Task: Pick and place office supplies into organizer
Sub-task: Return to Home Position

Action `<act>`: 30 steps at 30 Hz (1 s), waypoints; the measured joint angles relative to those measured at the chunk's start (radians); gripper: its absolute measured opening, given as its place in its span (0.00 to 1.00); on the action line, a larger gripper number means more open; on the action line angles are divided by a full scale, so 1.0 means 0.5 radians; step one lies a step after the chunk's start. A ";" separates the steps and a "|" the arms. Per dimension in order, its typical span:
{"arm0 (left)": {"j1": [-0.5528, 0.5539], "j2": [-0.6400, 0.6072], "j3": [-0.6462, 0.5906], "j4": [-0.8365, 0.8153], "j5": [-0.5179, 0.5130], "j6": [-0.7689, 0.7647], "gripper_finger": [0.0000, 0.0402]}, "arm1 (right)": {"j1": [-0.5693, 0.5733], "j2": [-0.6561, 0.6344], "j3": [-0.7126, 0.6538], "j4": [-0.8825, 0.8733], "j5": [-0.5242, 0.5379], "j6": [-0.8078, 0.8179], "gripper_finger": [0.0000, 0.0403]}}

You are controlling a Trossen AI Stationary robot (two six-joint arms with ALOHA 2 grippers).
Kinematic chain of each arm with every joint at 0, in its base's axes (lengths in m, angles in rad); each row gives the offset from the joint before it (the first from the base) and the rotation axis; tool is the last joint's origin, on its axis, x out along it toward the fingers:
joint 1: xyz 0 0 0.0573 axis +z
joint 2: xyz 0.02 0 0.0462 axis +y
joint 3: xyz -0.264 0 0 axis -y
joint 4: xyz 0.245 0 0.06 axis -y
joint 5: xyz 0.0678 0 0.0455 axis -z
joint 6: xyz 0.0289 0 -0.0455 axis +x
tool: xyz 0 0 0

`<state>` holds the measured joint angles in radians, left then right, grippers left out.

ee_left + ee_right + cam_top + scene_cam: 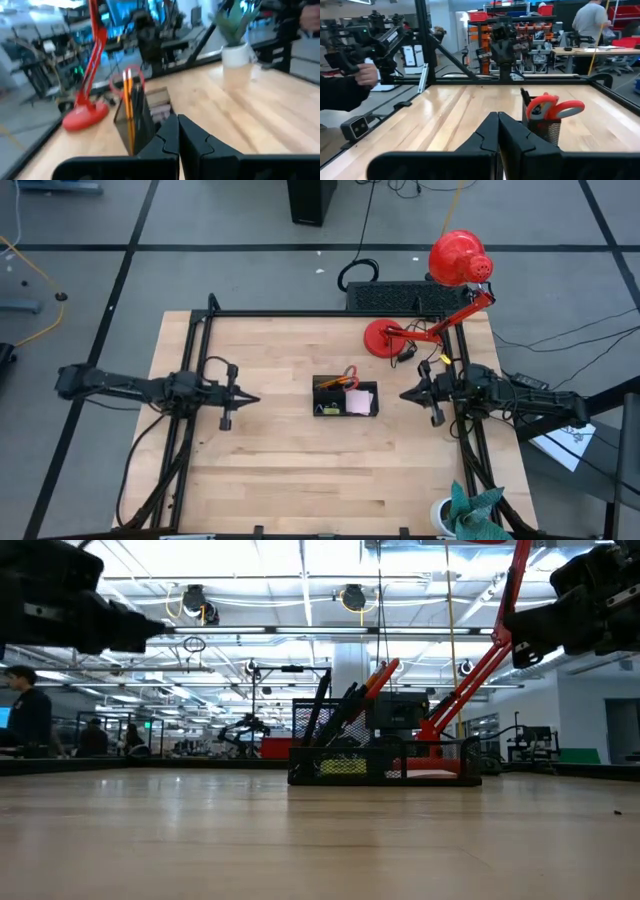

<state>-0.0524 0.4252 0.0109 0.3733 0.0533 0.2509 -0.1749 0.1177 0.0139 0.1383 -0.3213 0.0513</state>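
The black mesh organizer stands mid-table, also in the low view. It holds red-handled scissors, orange pencils, a pale pink sticky-note pad and a yellow-green piece. My left gripper hovers level to the organizer's left, shut and empty, its fingers pointing at the organizer. My right gripper hovers level to its right, shut and empty, as its wrist view shows.
A red desk lamp stands at the far right, its head over a black keyboard-like slab. A potted plant sits at the near right corner. A person's hand shows beyond the table's edge.
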 joint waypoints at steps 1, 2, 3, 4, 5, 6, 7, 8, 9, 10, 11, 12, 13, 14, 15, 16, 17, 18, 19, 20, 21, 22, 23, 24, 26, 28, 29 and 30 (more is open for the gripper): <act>0.016 0.000 0.000 -0.037 0.000 -0.022 0.00 | 0.000 0.000 0.000 0.001 -0.007 0.001 0.00; 0.028 0.000 0.000 -0.061 0.000 -0.052 0.00 | 0.000 0.000 0.000 0.001 -0.007 0.012 0.00; 0.039 0.000 0.000 -0.076 0.000 -0.082 0.00 | 0.000 0.001 0.000 0.000 0.000 0.022 0.00; 0.048 0.000 0.000 -0.094 -0.002 -0.119 0.00 | 0.000 0.001 0.000 -0.001 0.004 0.024 0.00; 0.058 0.000 0.000 -0.113 -0.008 -0.163 0.00 | 0.000 0.001 0.000 -0.001 0.004 0.021 0.00; 0.062 0.000 0.000 -0.119 -0.013 -0.210 0.00 | 0.000 0.002 0.000 -0.003 0.004 0.005 0.00; 0.065 0.000 0.000 -0.119 -0.018 -0.240 0.00 | 0.000 0.002 0.000 -0.013 0.002 -0.017 0.00; 0.065 0.000 0.000 -0.126 -0.029 -0.255 0.01 | 0.000 0.002 0.000 -0.022 -0.003 -0.030 0.00; 0.065 0.000 0.000 -0.130 -0.050 -0.269 0.01 | 0.000 0.003 0.000 -0.021 -0.006 -0.032 0.00; 0.065 0.000 0.000 -0.130 -0.066 -0.288 0.02 | 0.000 0.003 0.000 -0.019 -0.002 -0.034 0.00; 0.065 0.000 0.000 -0.130 -0.085 -0.306 0.03 | 0.000 0.003 0.000 -0.015 0.005 -0.036 0.00; 0.065 0.000 0.000 -0.130 -0.108 -0.309 0.03 | 0.000 0.003 0.000 -0.017 0.005 -0.037 0.00; 0.065 0.000 0.000 -0.130 -0.123 -0.309 0.04 | 0.000 0.003 0.000 -0.017 0.005 -0.037 0.00; 0.065 0.000 0.000 -0.130 -0.127 -0.308 0.05 | 0.000 0.003 0.000 -0.018 0.006 -0.037 0.00; 0.065 0.000 0.000 -0.130 -0.129 -0.307 0.05 | 0.000 0.003 0.000 -0.018 0.006 -0.037 0.00; 0.065 0.000 0.000 -0.130 -0.130 -0.309 0.05 | 0.000 0.003 0.000 -0.018 0.005 -0.037 0.00; 0.065 0.000 0.000 -0.129 -0.130 -0.312 0.05 | 0.000 0.003 0.000 -0.017 0.006 -0.037 0.00; 0.065 0.000 0.000 -0.129 -0.131 -0.312 0.05 | 0.000 0.003 0.000 -0.018 0.006 -0.037 0.00; 0.065 0.000 0.000 -0.129 -0.131 -0.311 0.05 | 0.000 0.003 0.000 -0.017 0.006 -0.037 0.00; 0.065 0.000 0.000 -0.129 -0.131 -0.310 0.05 | 0.000 0.003 0.000 -0.017 0.006 -0.037 0.00; 0.065 0.000 0.000 -0.129 -0.131 -0.306 0.04 | 0.000 0.003 0.000 -0.018 0.007 -0.037 0.00; 0.065 0.000 0.000 -0.129 -0.131 -0.305 0.04 | 0.000 0.003 0.000 -0.017 0.007 -0.035 0.00; 0.065 0.000 0.000 -0.129 -0.131 -0.305 0.03 | 0.000 0.003 0.000 -0.016 0.007 -0.026 0.00; 0.065 0.000 0.000 -0.129 -0.131 -0.305 0.02 | 0.000 0.003 0.000 -0.017 0.007 -0.021 0.00; 0.065 0.000 0.000 -0.129 -0.132 -0.305 0.01 | 0.000 0.003 0.000 -0.017 0.007 -0.023 0.00; 0.065 0.000 0.000 -0.129 -0.132 -0.305 0.01 | 0.000 0.003 0.000 -0.016 0.008 -0.024 0.00; 0.065 0.000 0.000 -0.128 -0.132 -0.304 0.01 | 0.000 0.003 0.000 -0.016 0.008 -0.023 0.00; 0.065 0.000 0.000 -0.128 -0.132 -0.304 0.02 | 0.000 0.003 0.000 -0.017 0.008 -0.023 0.00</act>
<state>-0.0200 0.4252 0.0109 0.3092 -0.0128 0.0989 -0.1749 0.1192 0.0139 0.1299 -0.3172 0.0399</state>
